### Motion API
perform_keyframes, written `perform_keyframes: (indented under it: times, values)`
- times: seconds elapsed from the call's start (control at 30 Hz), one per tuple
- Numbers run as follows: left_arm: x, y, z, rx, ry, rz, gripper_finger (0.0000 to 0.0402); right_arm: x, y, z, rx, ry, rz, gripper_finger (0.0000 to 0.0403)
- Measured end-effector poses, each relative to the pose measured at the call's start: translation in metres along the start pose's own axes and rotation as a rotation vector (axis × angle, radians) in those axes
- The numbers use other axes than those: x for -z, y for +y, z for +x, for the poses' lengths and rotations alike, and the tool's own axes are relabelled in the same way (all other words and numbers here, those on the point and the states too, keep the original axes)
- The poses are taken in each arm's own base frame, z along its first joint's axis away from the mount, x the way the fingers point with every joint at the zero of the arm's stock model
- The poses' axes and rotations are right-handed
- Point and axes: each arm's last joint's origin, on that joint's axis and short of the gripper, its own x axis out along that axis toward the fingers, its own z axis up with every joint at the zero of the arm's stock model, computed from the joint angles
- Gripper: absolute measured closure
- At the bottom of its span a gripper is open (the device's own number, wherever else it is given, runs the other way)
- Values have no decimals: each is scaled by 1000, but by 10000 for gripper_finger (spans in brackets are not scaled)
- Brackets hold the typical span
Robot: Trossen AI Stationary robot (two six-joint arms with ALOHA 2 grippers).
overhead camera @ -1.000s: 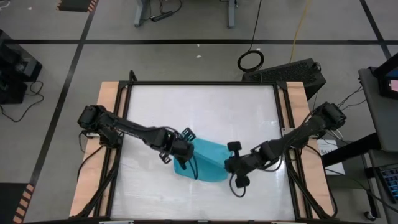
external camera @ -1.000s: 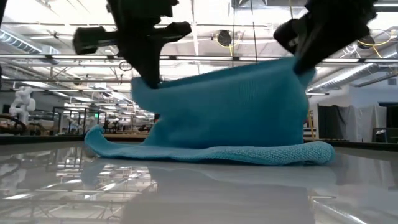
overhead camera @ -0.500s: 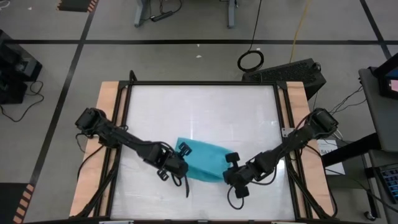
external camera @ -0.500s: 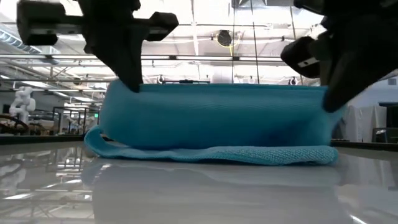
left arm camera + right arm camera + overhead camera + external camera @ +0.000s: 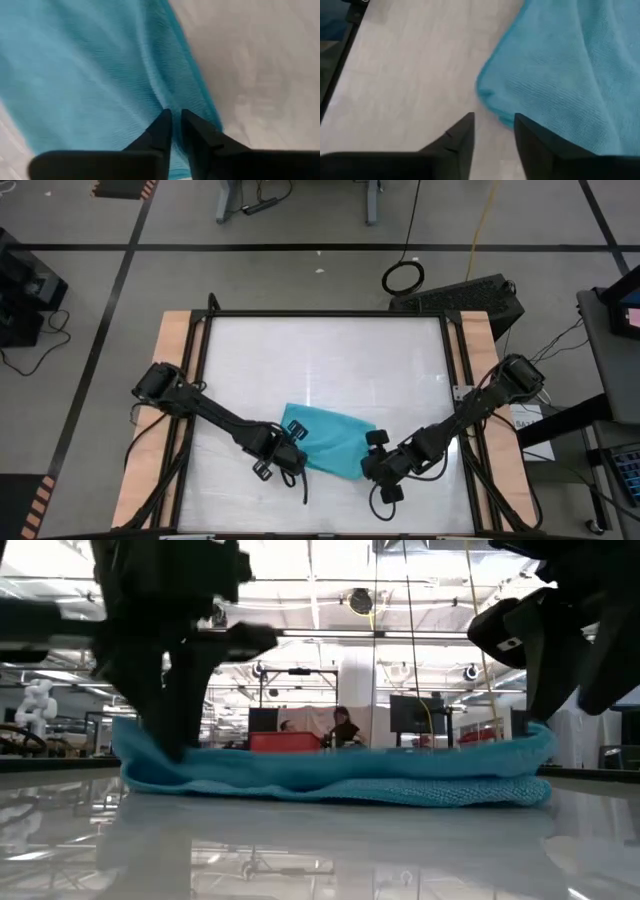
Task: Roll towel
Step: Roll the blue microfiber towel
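Turquoise cloth, the towel [image 5: 328, 442] lay folded flat on the white desk [image 5: 330, 360], its long axis running across between the arms. The left pincer [image 5: 290, 455] pinched its near-left corner, fingers pressed together; the right pincer [image 5: 378, 461], spread, sat just beside the opposite end, nothing intervening.

White tabletop [image 5: 330, 360] glossy, black-framed, with wood side rails [image 5: 175, 350] at 9 and 3 o'clock. Grey floor around it, crossed by black tape lines [image 5: 300, 247]. Cable coil [image 5: 403, 278] at 1 o'clock off the table; dark keyboard-like unit [image 5: 470, 295] just beside it. Yellow cable [image 5: 484, 225] runs toward 1 o'clock. Grey metal legs [image 5: 300, 200] at 12. Low view: person [image 5: 347, 727] seated behind red object [image 5: 285, 741]; monitor [image 5: 415, 715] nearby.
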Motion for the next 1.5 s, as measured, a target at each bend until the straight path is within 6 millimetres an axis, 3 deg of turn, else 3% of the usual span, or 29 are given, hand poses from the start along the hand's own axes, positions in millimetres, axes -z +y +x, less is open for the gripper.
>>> perform_keyframes:
  times: [0.2,0.53,0.7,0.8,0.97,1.1,1.3,1.5]
  values:
    - [-1,-3,3,3,4,-47,277,11,5,-3,125,35,2,231]
    - [-7,-1,-9,53,-18,-152,198,18,-3,-5,310,61,-106,251]
    - [-12,-1,-16,49,-34,-171,194,10,-16,-2,330,43,-95,258]
    - [-12,2,-18,-67,-23,-174,194,2,-24,0,328,5,-83,260]
    - [-4,26,-14,-190,4,-235,194,-11,-32,2,283,-68,-66,260]
    - [10,47,0,-207,-4,-314,194,-14,-35,7,245,-84,-45,260]
    - [38,68,25,-186,17,-368,194,-4,-33,35,182,-66,-32,260]
    - [54,81,32,-248,76,-360,194,7,-30,60,117,14,-2,260]
